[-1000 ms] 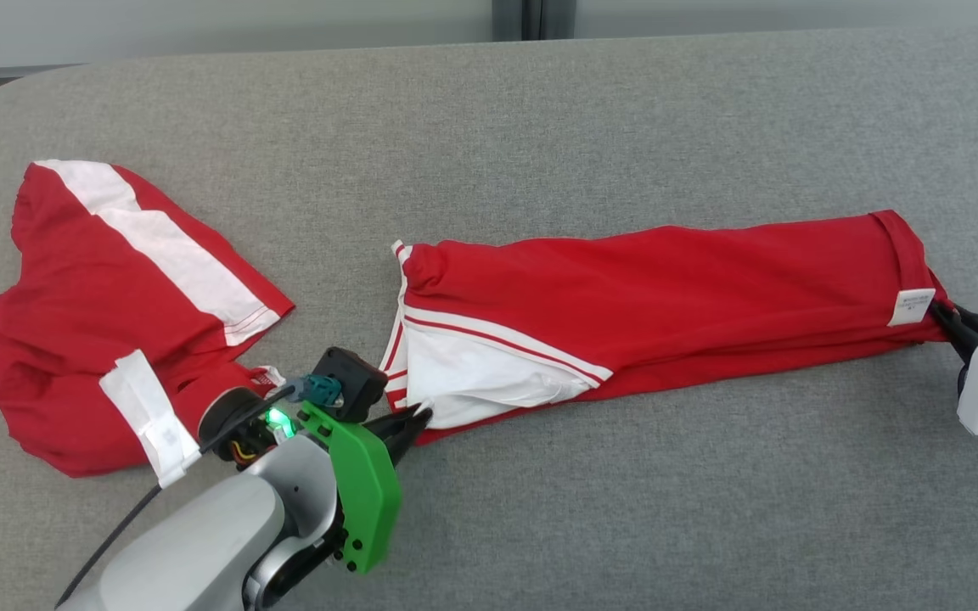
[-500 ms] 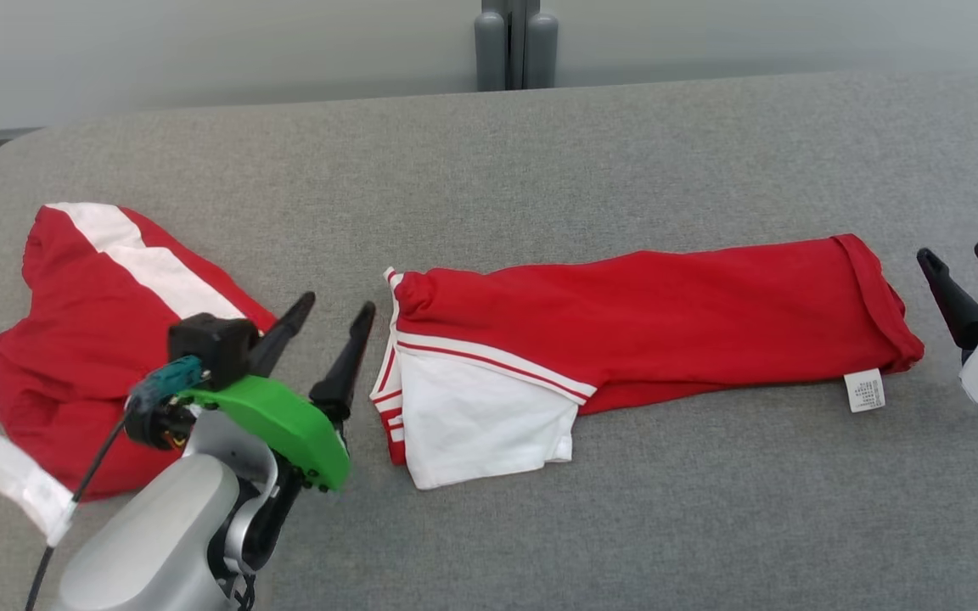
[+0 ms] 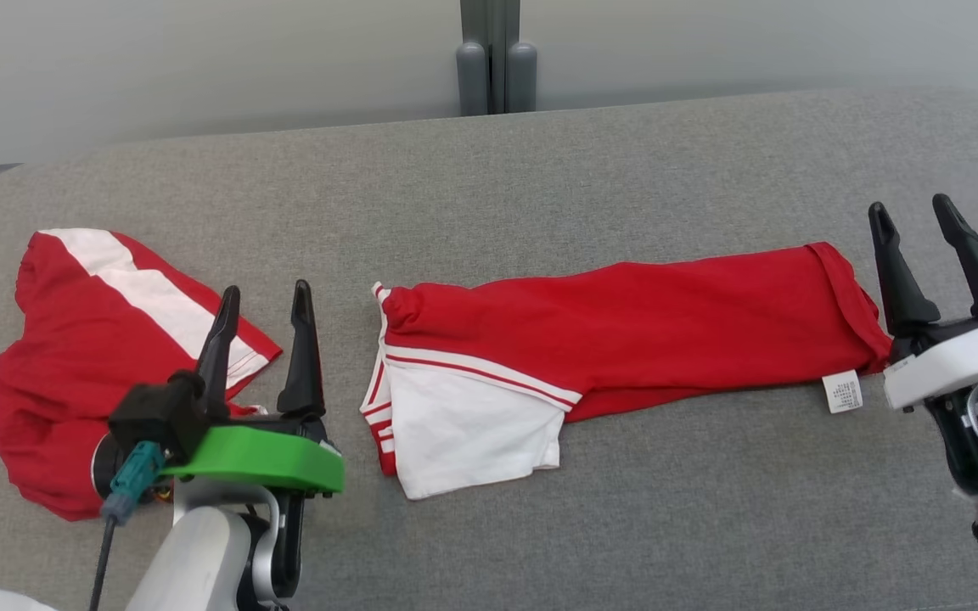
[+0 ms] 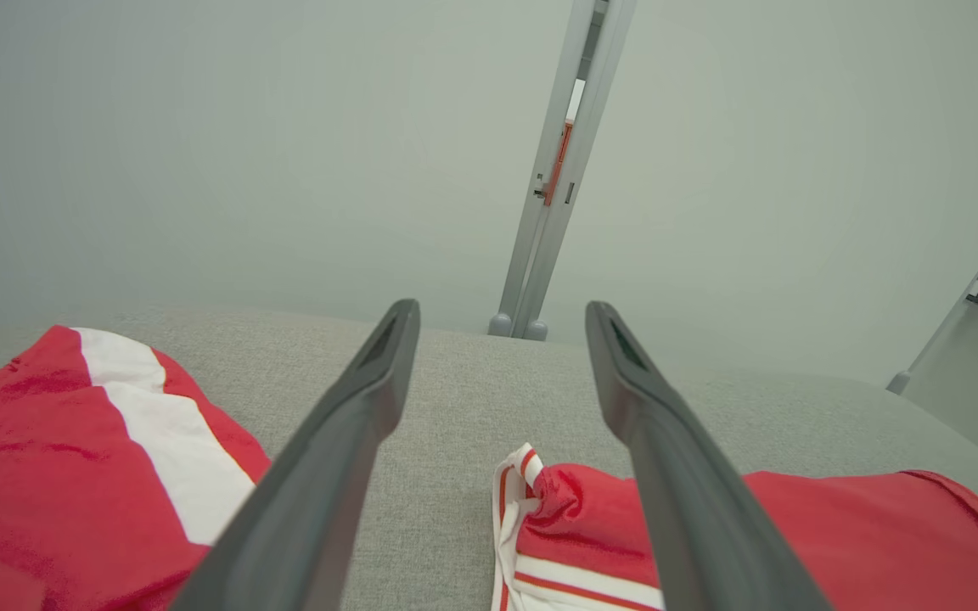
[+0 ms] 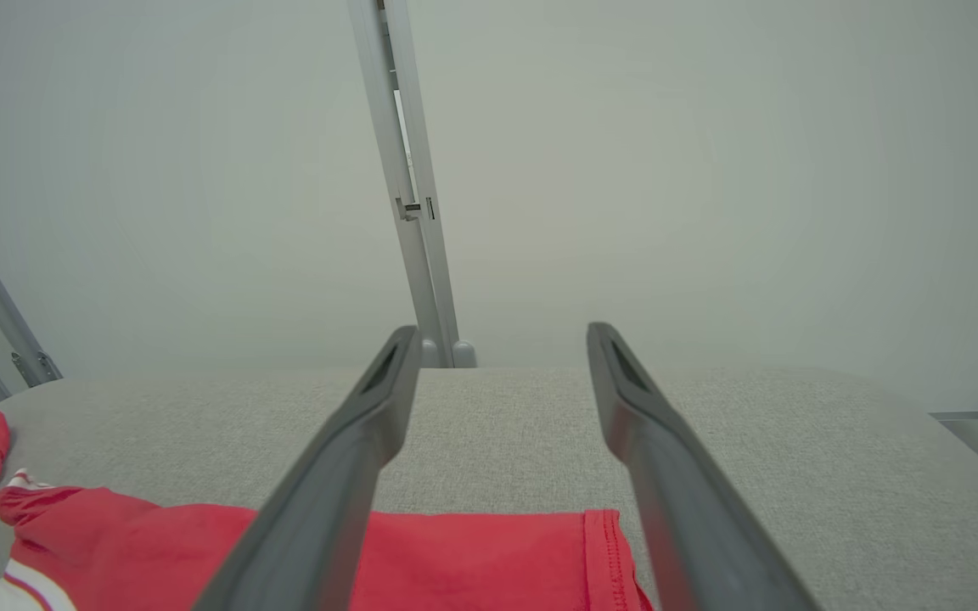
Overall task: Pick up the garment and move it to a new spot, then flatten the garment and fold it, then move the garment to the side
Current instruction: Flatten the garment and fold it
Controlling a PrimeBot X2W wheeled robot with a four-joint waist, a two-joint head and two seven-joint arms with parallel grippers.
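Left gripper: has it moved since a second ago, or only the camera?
Yes. The left gripper was pinching the white corner of the folded garment; now it stands open to that garment's left, clear of it.

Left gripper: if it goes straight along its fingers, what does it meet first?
Looks free: left gripper, jaws open, aims over bare grey table between the crumpled red garment and the folded red garment. First solid thing is probably the grey post behind the far edge; depth unclear.
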